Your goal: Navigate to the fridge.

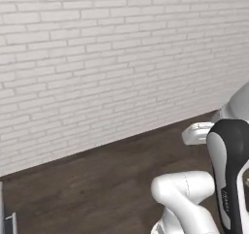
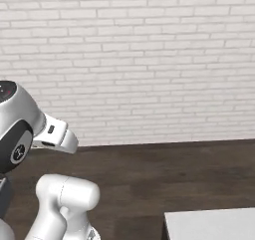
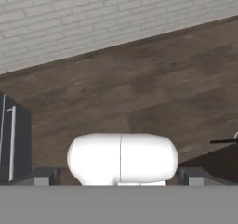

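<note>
In the left base view, the base is facing a white brick wall (image 1: 112, 58) that is running down toward 3 o'clock, with dark wooden floor (image 1: 97, 184) lying open in front of it. The arm is folding up at 4 o'clock, probably tucked in so it clears things while driving. At 7 o'clock, a grey sliver with a pale bar is poking in at the picture's edge; this is likely the fridge (image 1: 4, 218), though too little is showing to be sure.

In the right base view, the wall is standing squarely ahead and the floor is stretching free across the middle. A pale grey worktop corner (image 2: 209, 224) is sitting at 5 o'clock, an edge to keep off when turning.

In the hand view, a dark grey front with a vertical silver bar handle (image 3: 12, 144) is standing at 8 o'clock, near the left edge, so the base seems to be needing a turn toward it. The tool (image 3: 119, 179) is pointing over the floor, grasping nothing that I can see; whether it is released or clenched, I cannot tell.
</note>
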